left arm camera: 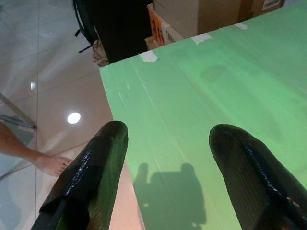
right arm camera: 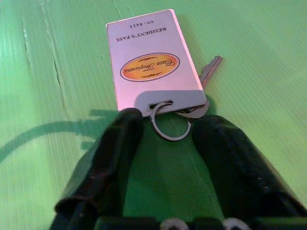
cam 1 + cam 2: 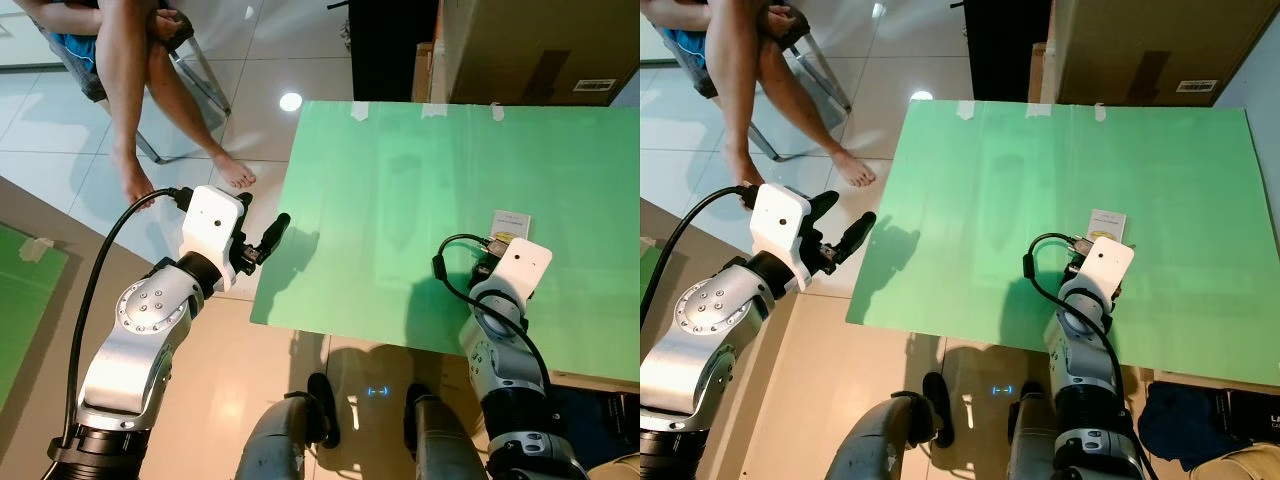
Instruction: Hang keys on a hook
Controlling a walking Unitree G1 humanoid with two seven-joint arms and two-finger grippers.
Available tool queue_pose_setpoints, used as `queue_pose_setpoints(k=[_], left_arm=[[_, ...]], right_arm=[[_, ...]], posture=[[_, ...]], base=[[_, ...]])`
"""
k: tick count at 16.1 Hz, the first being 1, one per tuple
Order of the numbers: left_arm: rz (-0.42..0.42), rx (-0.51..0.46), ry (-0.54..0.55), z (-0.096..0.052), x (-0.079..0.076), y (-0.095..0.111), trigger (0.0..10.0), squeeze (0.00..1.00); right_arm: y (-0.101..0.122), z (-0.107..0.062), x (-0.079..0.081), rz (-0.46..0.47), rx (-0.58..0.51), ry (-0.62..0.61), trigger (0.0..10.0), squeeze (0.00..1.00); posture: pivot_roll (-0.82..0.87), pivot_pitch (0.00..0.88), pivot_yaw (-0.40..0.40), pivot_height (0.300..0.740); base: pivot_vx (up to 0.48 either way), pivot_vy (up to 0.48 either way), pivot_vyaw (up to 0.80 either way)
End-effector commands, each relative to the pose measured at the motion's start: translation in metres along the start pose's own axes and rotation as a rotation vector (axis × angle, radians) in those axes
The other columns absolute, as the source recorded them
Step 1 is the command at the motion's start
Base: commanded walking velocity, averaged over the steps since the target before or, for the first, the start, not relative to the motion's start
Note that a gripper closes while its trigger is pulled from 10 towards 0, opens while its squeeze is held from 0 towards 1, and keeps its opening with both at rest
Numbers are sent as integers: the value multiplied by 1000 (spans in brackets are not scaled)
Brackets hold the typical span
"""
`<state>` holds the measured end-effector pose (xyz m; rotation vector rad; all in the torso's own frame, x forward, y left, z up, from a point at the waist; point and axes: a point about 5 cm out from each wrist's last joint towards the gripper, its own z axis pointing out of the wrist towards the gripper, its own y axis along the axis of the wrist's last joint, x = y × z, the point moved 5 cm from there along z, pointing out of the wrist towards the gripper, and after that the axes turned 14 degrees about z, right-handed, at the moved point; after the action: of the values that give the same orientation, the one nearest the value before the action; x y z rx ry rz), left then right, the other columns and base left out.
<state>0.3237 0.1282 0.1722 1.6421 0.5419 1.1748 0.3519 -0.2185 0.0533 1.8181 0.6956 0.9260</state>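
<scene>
**Keys not yet lifted, pincer poised over the ring**

Keys (image 2: 204,84) lie flat on the green bench (image 3: 400,180) near its middle, joined by a metal ring (image 2: 169,125) to a white resident's pass tag (image 2: 151,60). The right pincer (image 2: 168,139) is down at the bench, fingers parted either side of the ring, nothing gripped. The left pincer (image 1: 168,163) hovers open past the bench's left edge. Judging from this, grasping, carrying and hanging all remain; no hook can be made out.
</scene>
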Motion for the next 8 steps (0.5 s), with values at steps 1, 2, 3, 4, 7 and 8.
queue_pose_setpoints(k=[1, 2, 3, 4, 7, 8], left_arm=[[1, 16, 9, -5, 2, -3, 10000, 0], [-1, 16, 10, -5, 2, -3, 10000, 0], [-1, 17, 10, -5, 2, -3, 10000, 0], [-3, 18, 11, -4, 2, -4, 10000, 0], [-3, 17, 11, -4, 2, -3, 10000, 0], [-3, 17, 12, -4, 2, -3, 10000, 0]], right_arm=[[-22, -6, -11, -27, 73, -27, 0, 0], [-23, -6, -13, -29, 79, -33, 0, 0], [-24, -6, -12, -29, 81, -33, 0, 0], [-24, -6, -11, -25, 82, -27, 0, 0], [-22, -7, -10, -20, 73, -19, 0, 0], [-21, -8, -10, -18, 68, -15, 0, 0]], posture=[[-14, 355, 189, 740], [-16, 355, 188, 740], [-16, 355, 188, 740], [-16, 355, 188, 740], [-19, 359, 187, 740], [-24, 362, 186, 740]], base=[[0, 0, 0], [0, 0, 0], [0, 0, 0], [0, 0, 0], [0, 0, 0], [0, 0, 0]])
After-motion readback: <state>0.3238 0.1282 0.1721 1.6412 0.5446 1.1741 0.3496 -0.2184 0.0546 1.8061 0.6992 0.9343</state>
